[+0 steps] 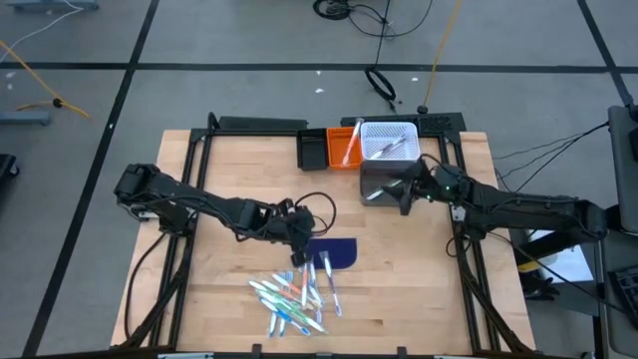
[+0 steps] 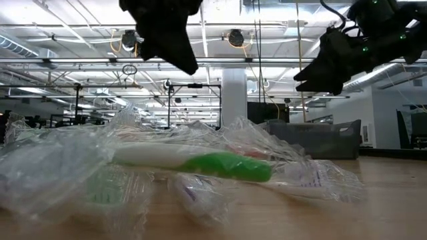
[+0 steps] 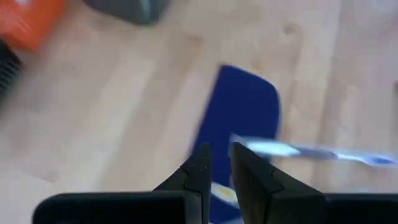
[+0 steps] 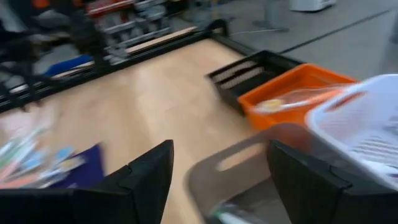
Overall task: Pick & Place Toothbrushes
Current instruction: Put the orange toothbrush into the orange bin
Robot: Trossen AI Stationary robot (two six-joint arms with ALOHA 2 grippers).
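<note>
Lying in a loose heap at the near edge of the table [image 1: 199,299], the toothbrushes [image 1: 294,296] sit in clear wrappers; from table height a green-and-white one [image 2: 200,161] is closest. Just beyond them, the left gripper [image 1: 299,254] hangs at the dark blue mat [image 1: 334,251], its fingers narrowly parted with nothing between them. Farther back, the right gripper [image 1: 407,189] spreads wide and empty over the grey bin [image 1: 384,179], which stands in front of the white basket [image 1: 387,140] and the orange bin [image 1: 344,147].
</note>
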